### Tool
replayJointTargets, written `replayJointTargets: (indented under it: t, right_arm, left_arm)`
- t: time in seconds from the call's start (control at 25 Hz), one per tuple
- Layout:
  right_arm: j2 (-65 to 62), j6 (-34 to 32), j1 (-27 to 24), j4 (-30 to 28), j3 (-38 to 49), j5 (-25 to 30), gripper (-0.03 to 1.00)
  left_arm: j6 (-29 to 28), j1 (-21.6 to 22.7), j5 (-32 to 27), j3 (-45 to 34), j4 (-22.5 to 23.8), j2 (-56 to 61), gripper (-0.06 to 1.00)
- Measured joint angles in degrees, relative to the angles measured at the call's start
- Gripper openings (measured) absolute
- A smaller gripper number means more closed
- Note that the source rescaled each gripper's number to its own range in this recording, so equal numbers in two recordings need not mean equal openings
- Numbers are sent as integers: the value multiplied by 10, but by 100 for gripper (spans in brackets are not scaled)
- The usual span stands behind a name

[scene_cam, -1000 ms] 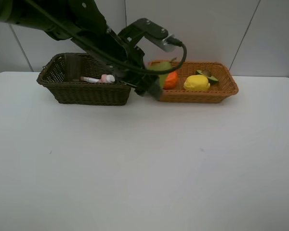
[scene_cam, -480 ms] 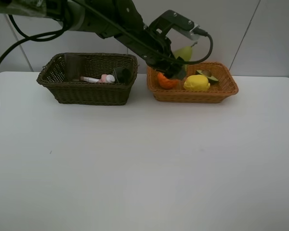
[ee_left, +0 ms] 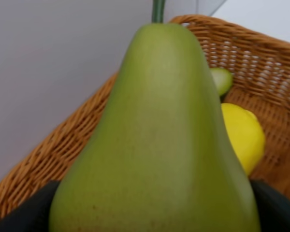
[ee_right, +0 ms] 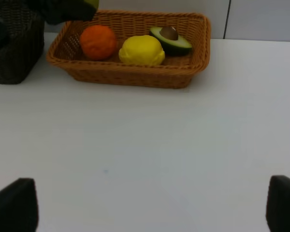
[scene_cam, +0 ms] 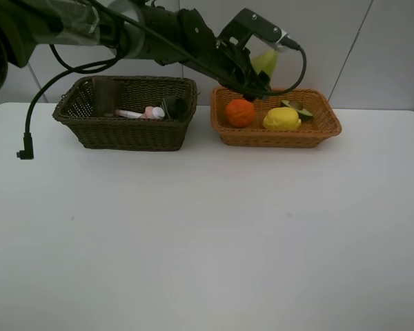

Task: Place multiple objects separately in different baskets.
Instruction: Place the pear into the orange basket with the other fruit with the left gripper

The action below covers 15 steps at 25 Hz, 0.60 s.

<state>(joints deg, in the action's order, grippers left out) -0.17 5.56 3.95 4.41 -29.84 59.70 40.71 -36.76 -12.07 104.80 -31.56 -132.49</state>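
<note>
You will find no lettering, label, brand, number or sign that can be read in any of these views. The pink bottle [scene_cam: 150, 112] lying in the dark brown basket [scene_cam: 124, 131] is too small for you to tell whether it carries print. The orange-tan basket [scene_cam: 276, 136], the pear [ee_left: 157, 145], the lemon [ee_right: 141, 50], the orange [ee_right: 98, 42] and the avocado half [ee_right: 170, 38] show you plain surfaces, as does the white table [scene_cam: 207, 234].
</note>
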Motion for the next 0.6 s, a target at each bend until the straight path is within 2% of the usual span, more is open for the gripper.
replayJointTargets:
  t: [0.4,0.6]
  right_arm:
    - [0,0,0,0,0,0,100]
    - [0,0,0,0,0,0,100]
  left_arm:
    - [0,0,87,0,-9,-29,93]
    - [0,0,98,0,-13,-29,93]
